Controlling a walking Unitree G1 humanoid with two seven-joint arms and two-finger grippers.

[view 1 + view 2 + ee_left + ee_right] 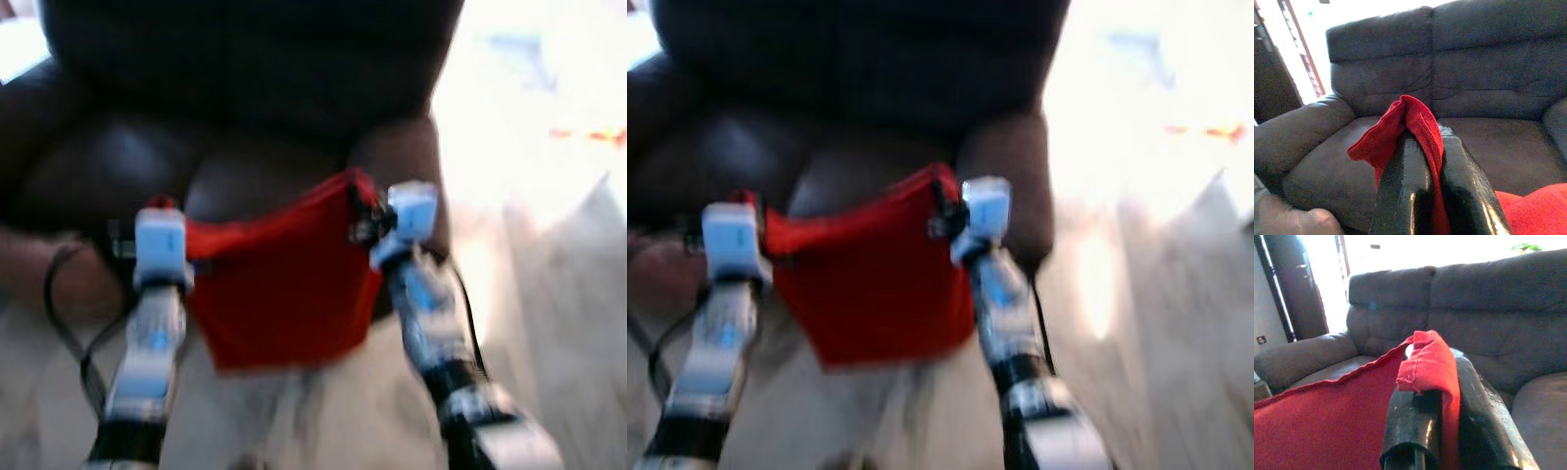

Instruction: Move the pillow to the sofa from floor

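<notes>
A red pillow [284, 284] hangs off the floor between my two arms, just in front of a dark grey sofa [245, 88]. My left gripper [1425, 147] is shut on the pillow's left corner, with red cloth [1415, 117] pinched between the black fingers [1400, 191]. The right gripper [1437, 377] is shut on the pillow's right corner [1432, 357]. In the eye views the left wrist [160, 245] and the right wrist [407, 220] hold the pillow's top edge level with the sofa's seat front. These head views are blurred.
The sofa's seat cushions [1508, 142] and backrest [1488, 293] lie straight ahead, with armrests on both sides [1298, 132]. Pale floor [549, 323] stretches to my right, brightly lit. A dark doorframe [1288, 289] stands beyond the sofa's left end.
</notes>
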